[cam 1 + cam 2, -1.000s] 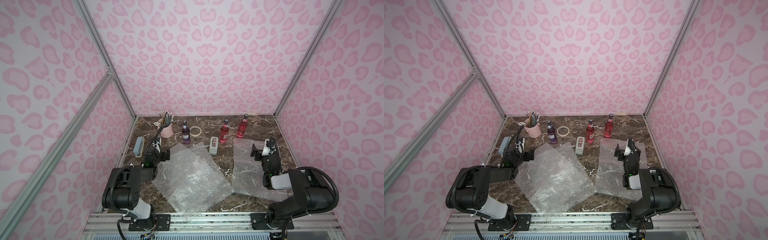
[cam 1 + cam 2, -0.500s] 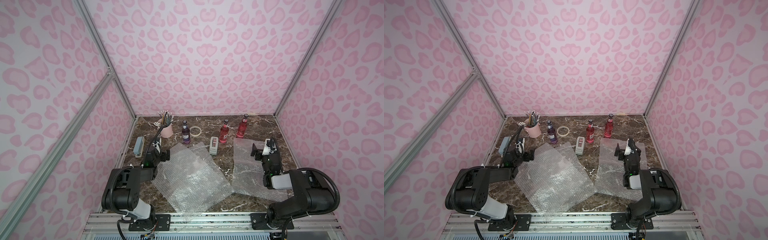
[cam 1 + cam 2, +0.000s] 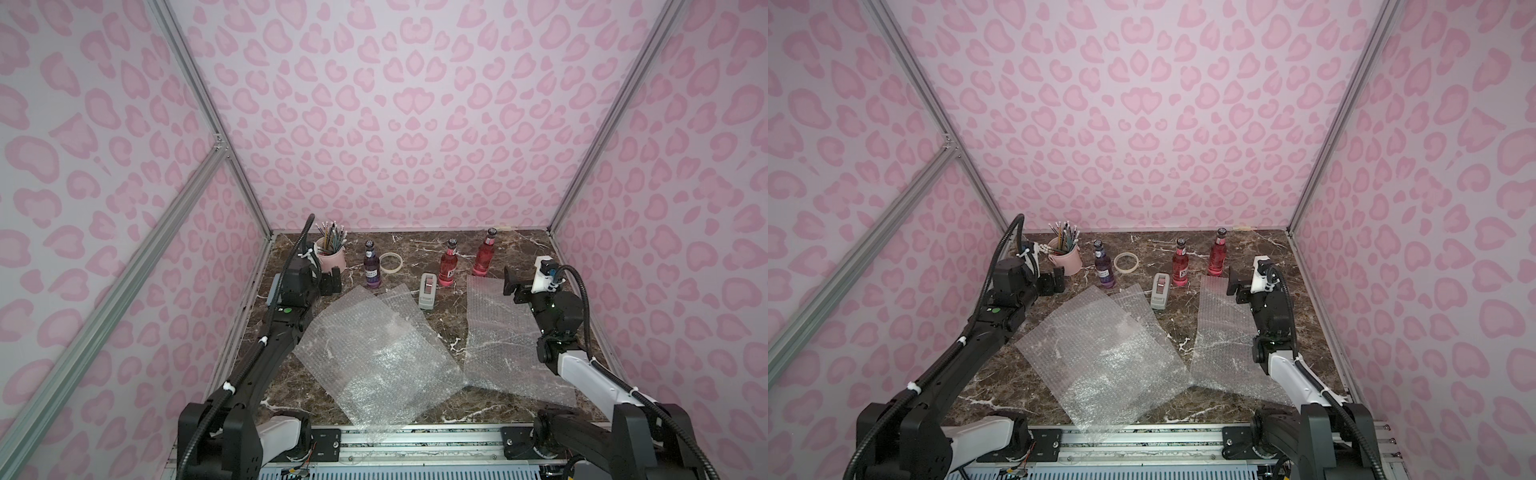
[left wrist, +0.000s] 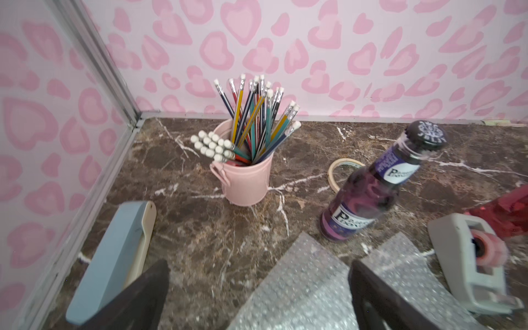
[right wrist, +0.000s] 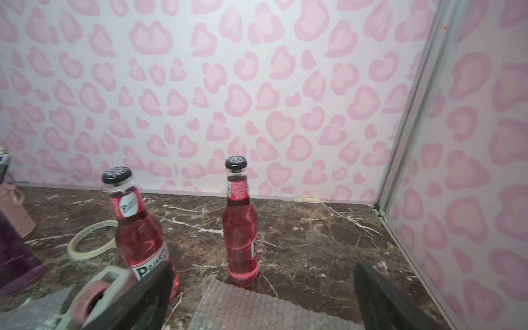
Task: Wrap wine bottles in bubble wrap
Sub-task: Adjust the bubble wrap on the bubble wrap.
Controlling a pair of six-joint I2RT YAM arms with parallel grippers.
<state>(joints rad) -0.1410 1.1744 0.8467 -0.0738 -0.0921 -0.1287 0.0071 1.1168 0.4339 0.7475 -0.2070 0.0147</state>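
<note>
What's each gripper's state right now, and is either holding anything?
Left gripper: open, holding nothing.
Right gripper: open, holding nothing.

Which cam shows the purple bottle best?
Left wrist: the purple bottle is close, whole, with cap and label visible. In both top views it is small, upright. Right wrist catches only a cropped sliver.

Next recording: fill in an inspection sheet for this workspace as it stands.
Surface: dark marble table, no spill seen.
Job's things: purple bottle and two red bottles upright, unwrapped, along the back; overlapping bubble wrap sheets flat mid-table, a single sheet flat at the right.
Clutter: pencil cup, tape ring, tape dispenser, blue case by the left wall.
Grippers: left tool open, empty; right tool open, empty.
Cables: black hose arching over each wrist.
Surroundings: pink heart-print walls, metal frame posts; nobody seen.
</note>
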